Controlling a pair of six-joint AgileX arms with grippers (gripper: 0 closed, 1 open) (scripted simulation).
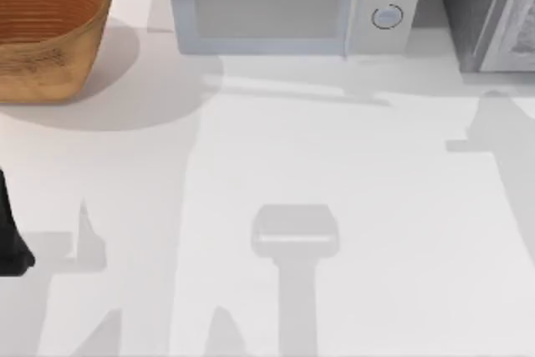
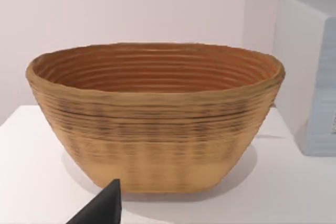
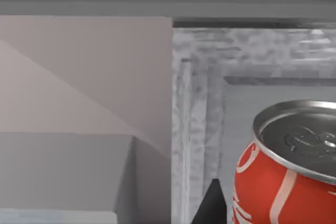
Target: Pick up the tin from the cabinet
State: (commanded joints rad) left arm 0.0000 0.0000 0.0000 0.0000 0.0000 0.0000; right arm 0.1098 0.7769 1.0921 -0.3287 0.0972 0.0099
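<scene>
Red tin (image 3: 286, 182) stands upright beside the grey cabinet (image 3: 197, 129) frame.

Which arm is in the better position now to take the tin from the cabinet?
The right arm, most likely. Its wrist view shows the red tin close by, inside the grey cabinet. The left gripper sits at the table's left edge, facing the wicker basket.

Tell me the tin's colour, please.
Red with white lettering and a silver lid; the tin shows best in the right wrist view.
</scene>
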